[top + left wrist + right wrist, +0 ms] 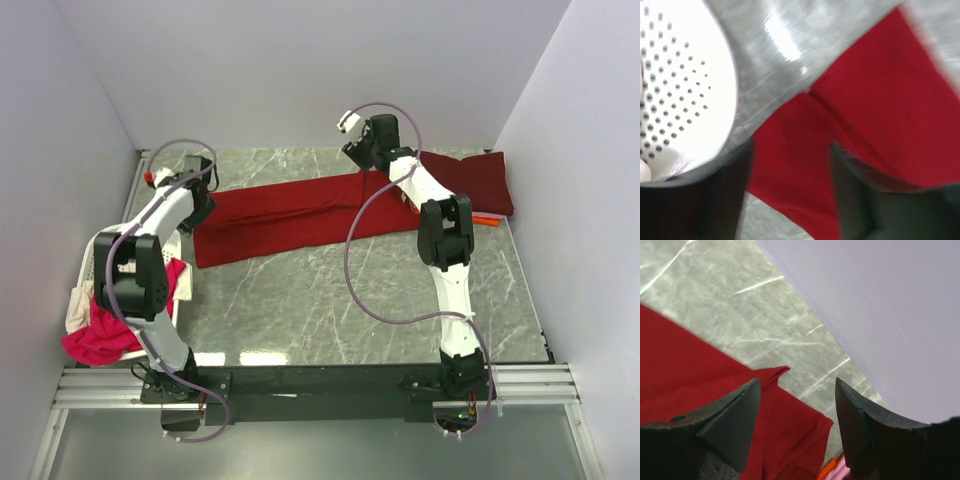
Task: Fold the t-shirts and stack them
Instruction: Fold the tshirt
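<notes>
A grey marble table [300,300] sits between white walls [300,60]. The left gripper [790,170] is wide open and holds nothing. Its dark fingers [715,195] hang over the left end of the dark red t-shirt [880,100], which lies in a long strip across the far part of the table. A white basket [680,75] with little holes is just to its left.

The right gripper [797,415] is wide open too and holds nothing. Red cloth lies below it; whether it touches cannot be told.

A maroon t-shirt [470,178] lies folded at the far right, with an orange t-shirt [486,218] peeking out under it. A pink t-shirt [100,340] and a cream t-shirt [78,305] hang from the basket.
</notes>
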`<action>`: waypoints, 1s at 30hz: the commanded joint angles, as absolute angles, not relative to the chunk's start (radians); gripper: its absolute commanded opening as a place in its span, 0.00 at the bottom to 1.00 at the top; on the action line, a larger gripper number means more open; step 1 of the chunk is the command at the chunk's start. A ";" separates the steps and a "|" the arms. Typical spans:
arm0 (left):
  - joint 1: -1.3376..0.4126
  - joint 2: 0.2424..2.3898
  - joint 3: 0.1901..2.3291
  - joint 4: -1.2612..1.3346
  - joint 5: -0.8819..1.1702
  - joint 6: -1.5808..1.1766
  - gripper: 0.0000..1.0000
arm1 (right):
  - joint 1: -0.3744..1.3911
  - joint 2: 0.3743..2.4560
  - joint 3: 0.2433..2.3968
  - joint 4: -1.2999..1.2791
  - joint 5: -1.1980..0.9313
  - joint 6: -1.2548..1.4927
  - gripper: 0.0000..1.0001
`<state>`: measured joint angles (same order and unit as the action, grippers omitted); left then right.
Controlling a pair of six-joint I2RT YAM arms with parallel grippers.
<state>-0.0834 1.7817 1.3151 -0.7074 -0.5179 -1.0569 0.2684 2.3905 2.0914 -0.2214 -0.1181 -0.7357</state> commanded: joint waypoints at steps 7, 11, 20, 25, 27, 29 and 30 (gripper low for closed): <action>-0.077 1.490 1.324 -0.453 -0.193 -0.662 0.75 | 0.244 2.177 2.001 -0.339 -0.389 -0.723 0.66; -0.077 1.367 1.229 -0.324 -0.072 -0.514 0.90 | 0.271 1.955 1.726 -0.723 -0.763 -1.260 0.65; -0.077 1.017 1.059 -0.275 -0.211 -0.318 0.91 | 0.822 1.840 1.368 -0.238 -0.338 -1.040 0.68; -0.078 0.788 0.875 -0.207 -0.294 -0.287 0.90 | 0.969 2.075 1.558 -0.088 -0.062 -0.884 0.68; -0.078 0.734 0.806 -0.192 -0.308 -0.279 0.90 | 0.985 2.146 1.613 -0.090 -0.048 -0.858 0.68; -0.078 0.677 0.766 -0.180 -0.327 -0.272 0.90 | 0.995 2.184 1.681 -0.104 -0.020 -0.842 0.67; -0.078 0.661 0.758 -0.173 -0.333 -0.273 0.90 | 0.997 2.222 1.696 -0.107 -0.006 -0.842 0.67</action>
<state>-0.0776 0.7010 0.7940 -0.2436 -0.2829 -0.3138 0.9974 2.1895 1.6089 -0.1711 -0.1287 -0.9112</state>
